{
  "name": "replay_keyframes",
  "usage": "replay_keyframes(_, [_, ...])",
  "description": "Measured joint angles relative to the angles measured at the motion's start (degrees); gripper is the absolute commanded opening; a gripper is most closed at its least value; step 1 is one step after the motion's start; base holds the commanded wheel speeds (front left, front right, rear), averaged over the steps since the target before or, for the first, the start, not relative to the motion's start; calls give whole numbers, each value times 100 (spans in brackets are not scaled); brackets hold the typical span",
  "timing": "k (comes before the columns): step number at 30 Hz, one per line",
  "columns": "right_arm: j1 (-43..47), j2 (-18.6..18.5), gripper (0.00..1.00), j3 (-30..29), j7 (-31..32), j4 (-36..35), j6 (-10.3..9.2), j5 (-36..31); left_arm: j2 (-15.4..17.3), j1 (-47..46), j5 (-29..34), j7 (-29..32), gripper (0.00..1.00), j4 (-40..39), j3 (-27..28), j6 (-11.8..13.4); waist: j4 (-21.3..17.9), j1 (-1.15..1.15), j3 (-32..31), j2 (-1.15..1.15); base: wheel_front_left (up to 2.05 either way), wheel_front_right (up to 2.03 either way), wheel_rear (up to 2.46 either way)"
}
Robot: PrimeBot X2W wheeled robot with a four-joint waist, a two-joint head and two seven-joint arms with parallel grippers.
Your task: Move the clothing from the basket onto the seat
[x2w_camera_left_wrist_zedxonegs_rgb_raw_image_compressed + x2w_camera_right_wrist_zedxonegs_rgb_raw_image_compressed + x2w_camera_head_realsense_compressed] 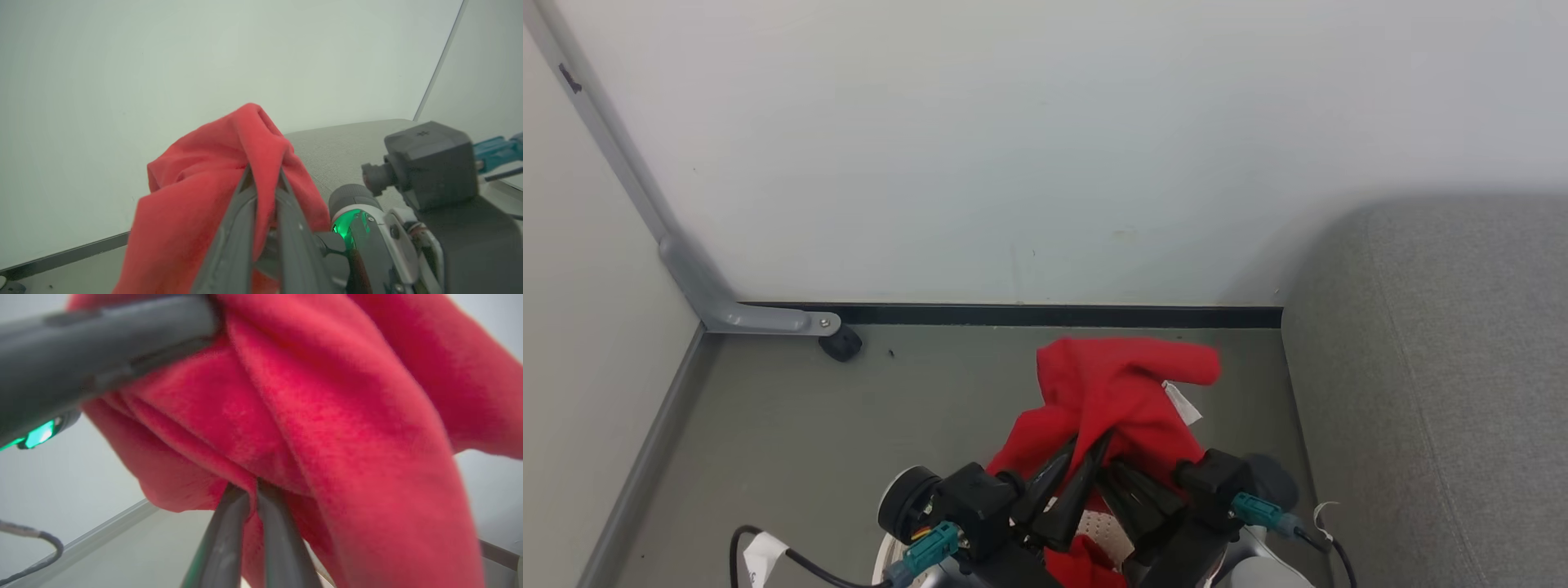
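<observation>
A: You have the clothing [1123, 384] pinched from both sides. Your left gripper [264, 173] is closed down on a fold, its tips almost meeting through the cloth. Your right gripper [253, 489] is clamped just as tightly on a fold close beside it.

B: Agreed. The garment bunches beyond both sets of fingertips and drapes down under your hands. A perforated patch of the basket [1098, 524] shows directly beneath them. I judge you are at the lift-out, with the carry across not yet made.

A: The seat [1437, 392] lies off to the right of your right hand, well apart from it.

B: So your next move calls for swinging both hands rightward together, holding their spacing so the cloth neither stretches nor slips. Get the trailing part under your hands clear of the basket first, since it could drag. Open the right gripper only once the cushion is beneath it.
</observation>
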Motion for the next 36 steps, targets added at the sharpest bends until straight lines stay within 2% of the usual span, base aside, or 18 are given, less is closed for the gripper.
replay_keyframes(1, [-30,0,0,-8,-1,13,0,2,0,1,0,1,100,-1,-3,0,-8,0,-2,0,0,0,0])
replay_keyframes(12, [-316,-52,0,-428,-48,129,0,51,94,20,1,-1,100,-97,15,53,-145,0,-30,0,0,0,0])
replay_keyframes(22, [-394,-345,0,-961,-51,197,-22,113,298,238,41,-1,100,-301,-9,107,-416,0,-30,0,0,0,0])
replay_keyframes(36, [-316,-890,0,-1819,-54,-153,-371,203,403,397,165,97,100,-502,-218,157,-1015,0,107,0,0,0,0])
